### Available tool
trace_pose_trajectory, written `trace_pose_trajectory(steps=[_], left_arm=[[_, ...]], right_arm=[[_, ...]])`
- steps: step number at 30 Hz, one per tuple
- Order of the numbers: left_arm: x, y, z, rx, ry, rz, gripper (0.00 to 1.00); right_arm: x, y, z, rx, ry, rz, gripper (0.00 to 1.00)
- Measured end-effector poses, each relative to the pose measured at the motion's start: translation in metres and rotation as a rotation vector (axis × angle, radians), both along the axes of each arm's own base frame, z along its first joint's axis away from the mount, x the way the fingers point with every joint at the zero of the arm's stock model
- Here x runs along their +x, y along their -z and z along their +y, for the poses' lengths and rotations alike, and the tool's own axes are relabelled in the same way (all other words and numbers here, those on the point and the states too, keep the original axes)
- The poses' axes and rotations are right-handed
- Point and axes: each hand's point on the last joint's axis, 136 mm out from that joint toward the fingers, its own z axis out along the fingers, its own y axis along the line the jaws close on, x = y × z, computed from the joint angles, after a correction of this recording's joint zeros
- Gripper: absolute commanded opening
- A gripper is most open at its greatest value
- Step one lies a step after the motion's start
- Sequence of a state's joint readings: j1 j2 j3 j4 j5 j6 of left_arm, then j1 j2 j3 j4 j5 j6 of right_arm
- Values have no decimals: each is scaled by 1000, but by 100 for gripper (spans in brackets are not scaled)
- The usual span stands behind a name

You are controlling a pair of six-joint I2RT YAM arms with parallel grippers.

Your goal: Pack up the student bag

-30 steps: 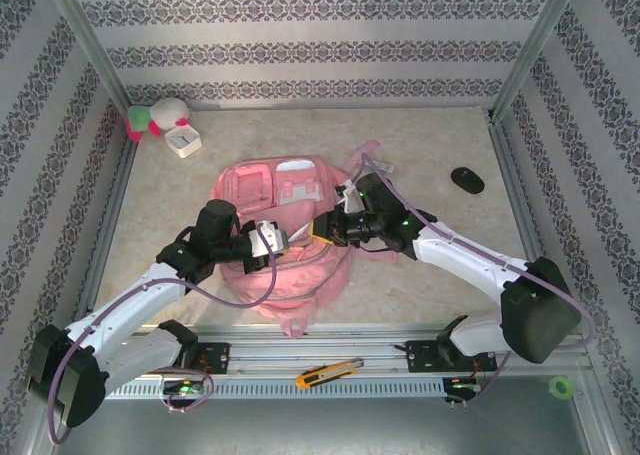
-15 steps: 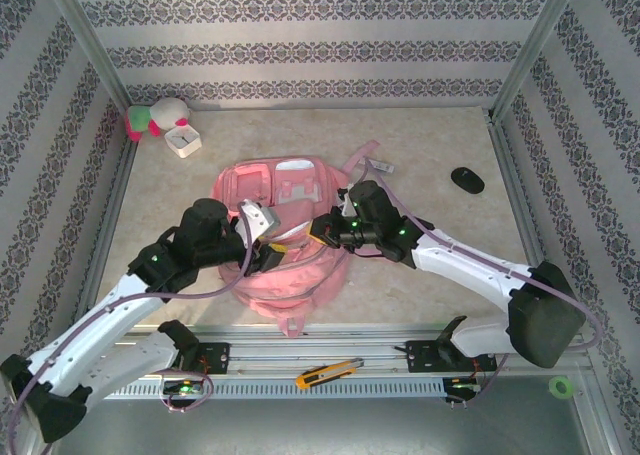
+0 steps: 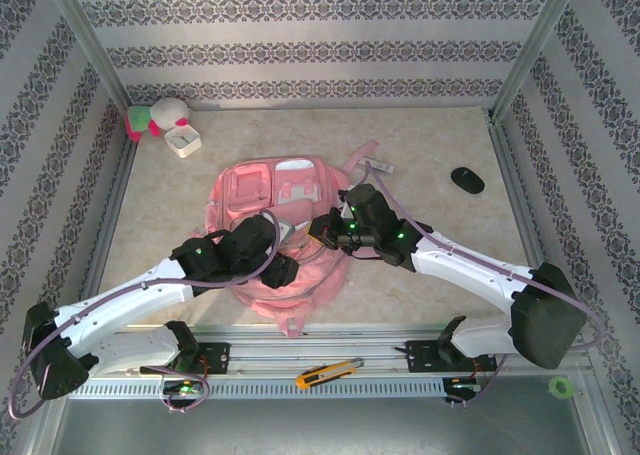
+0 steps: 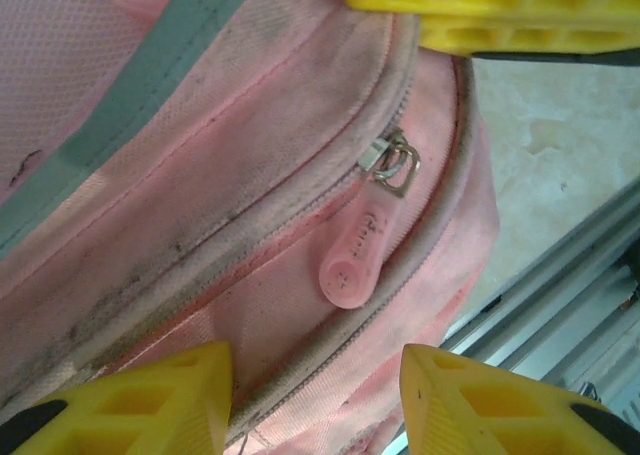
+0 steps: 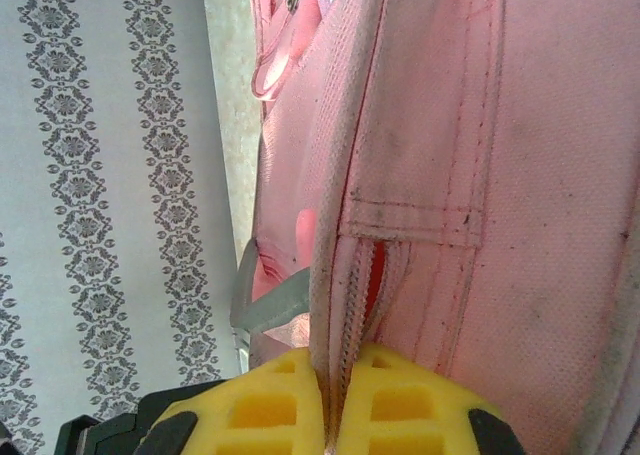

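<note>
The pink student bag [image 3: 270, 190] lies flat in the middle of the table. My left gripper [image 3: 285, 270] hovers over its near end with its fingers apart. In the left wrist view the left gripper [image 4: 315, 360] stands open over the bag fabric [image 4: 200, 175], nothing between its pads, and a pink zipper pull [image 4: 358, 260] lies just ahead of it. My right gripper [image 3: 322, 227] is at the bag's right side. In the right wrist view the right gripper [image 5: 335, 360] is shut on the bag's zipper edge [image 5: 345, 275], the seam pinched between the yellow pads.
A plush toy [image 3: 150, 118] and a small white box [image 3: 184, 138] sit at the far left corner. A black oval object [image 3: 467, 180] lies far right. A yellow utility knife [image 3: 328, 372] rests on the front rail, a green tape roll [image 3: 561, 386] near right.
My left gripper has opened, turned and edged nearer, onto the bag's near end; the whitish thing at its fingers no longer shows. The right gripper has shut in place, now pinching the bag.
</note>
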State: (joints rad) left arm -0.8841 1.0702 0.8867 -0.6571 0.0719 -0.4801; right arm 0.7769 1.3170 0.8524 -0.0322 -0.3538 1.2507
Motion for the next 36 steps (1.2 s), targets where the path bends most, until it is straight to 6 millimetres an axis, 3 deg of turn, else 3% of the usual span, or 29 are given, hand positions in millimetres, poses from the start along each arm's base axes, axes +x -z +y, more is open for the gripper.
trace_pose_trajectory(steps=[8,14,20,21,24,29,36], left_arm=[[21,-1,-7,6,-81,-38,47],[31,7,-14,26,-111,-33,38],[35,10,-14,41,-145,-32,17],[35,10,-14,39,-153,-30,0],[29,5,-13,27,-134,-48,0],[18,-14,5,-38,-146,-104,0],[11,-5,60,-16,-274,-92,0]], right_arm=[[1,2,-1,-2,8,-3,0],[2,3,-2,-8,17,-1,0],[3,4,-4,-15,26,-3,0],[3,4,-4,-16,26,-3,0],[9,2,-8,-1,39,-11,0],[11,0,-19,34,28,0,0],[18,1,-35,48,18,10,0]])
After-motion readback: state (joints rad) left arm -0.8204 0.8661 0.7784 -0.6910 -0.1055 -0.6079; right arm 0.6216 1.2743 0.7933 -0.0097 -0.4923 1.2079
